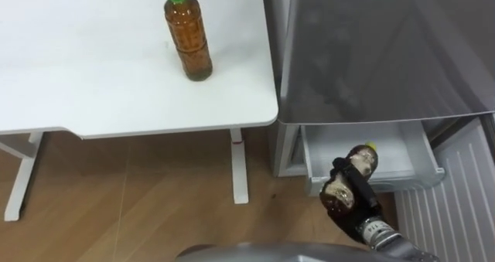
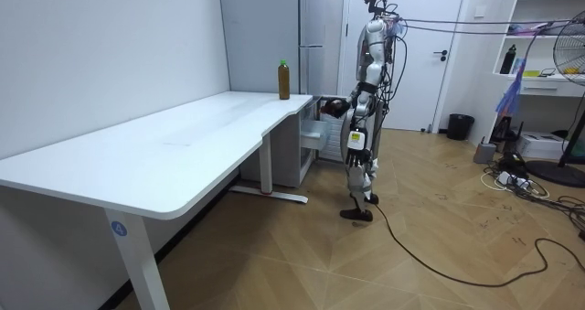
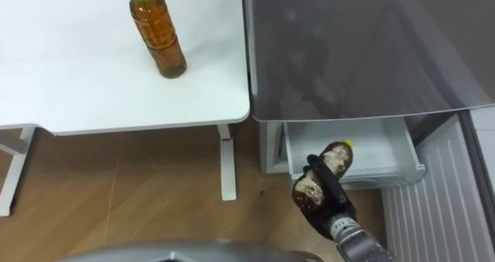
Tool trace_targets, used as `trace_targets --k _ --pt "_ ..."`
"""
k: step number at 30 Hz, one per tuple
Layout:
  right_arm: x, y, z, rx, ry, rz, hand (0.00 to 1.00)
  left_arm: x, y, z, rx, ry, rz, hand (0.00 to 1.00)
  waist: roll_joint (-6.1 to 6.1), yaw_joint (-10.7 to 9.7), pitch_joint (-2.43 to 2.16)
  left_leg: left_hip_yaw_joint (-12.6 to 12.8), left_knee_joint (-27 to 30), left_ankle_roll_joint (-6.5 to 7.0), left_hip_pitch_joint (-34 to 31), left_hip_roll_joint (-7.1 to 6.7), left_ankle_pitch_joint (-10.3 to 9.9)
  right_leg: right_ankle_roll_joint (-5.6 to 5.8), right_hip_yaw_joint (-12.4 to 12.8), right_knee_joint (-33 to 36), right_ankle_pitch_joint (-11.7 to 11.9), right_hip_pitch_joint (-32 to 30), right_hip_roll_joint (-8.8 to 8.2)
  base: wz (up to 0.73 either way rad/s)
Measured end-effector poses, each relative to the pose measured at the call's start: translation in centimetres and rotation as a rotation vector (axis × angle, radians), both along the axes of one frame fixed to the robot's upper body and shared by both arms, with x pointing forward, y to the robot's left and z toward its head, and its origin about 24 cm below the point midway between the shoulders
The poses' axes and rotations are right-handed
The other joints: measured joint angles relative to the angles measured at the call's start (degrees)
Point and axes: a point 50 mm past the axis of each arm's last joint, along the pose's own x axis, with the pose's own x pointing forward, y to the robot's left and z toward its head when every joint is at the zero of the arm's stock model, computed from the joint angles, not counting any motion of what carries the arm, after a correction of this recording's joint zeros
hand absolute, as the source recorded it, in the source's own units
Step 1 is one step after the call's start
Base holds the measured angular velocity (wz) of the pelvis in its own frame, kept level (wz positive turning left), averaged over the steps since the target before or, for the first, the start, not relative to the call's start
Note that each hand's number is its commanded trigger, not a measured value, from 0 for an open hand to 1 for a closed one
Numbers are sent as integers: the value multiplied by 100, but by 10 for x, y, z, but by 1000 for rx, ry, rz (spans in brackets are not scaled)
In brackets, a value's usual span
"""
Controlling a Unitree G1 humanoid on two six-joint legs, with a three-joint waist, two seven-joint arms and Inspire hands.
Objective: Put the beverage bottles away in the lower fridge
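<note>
Item 1: my right hand (image 1: 352,191), fingers curled tight round a dark brown plastic drink bottle with a yellow cap (image 1: 363,158), cap pointing away from me.

Item 2: white pull-out drawer (image 1: 418,158) at the base of the grey fridge (image 1: 371,53), standing open. I see the held bottle just at its front edge.

Item 3: amber tea bottle with a green cap (image 1: 188,34), upright on the white worktop (image 1: 93,61), near the edge beside the fridge.

Item 4: wooden floor (image 1: 139,208), where I stand facing the fridge.
</note>
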Motion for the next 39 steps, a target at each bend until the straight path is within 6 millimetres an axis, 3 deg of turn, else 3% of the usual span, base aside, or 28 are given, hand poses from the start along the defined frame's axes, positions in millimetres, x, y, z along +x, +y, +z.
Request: trace_targets --k 13,26,39 --pt "8 -3 2 61 16 -215 100 -11 -17 -2 -63 16 22 0 18 14 31 -32 3 -1 95 -27 0 17 -44 -14 -41 109 -20 1" --pt "31 -22 11 24 -15 -339 100 -26 -13 2 -68 21 66 0 -2 -22 32 -287 35 2 111 -109 1 47 -316 -6 -120 257 -81 10" --pt "68 -55 30 9 -32 -494 100 -18 1 5 -45 -8 61 0 -17 -74 45 -445 57 53 -121 -191 57 73 -425 17 -154 69 -144 6"
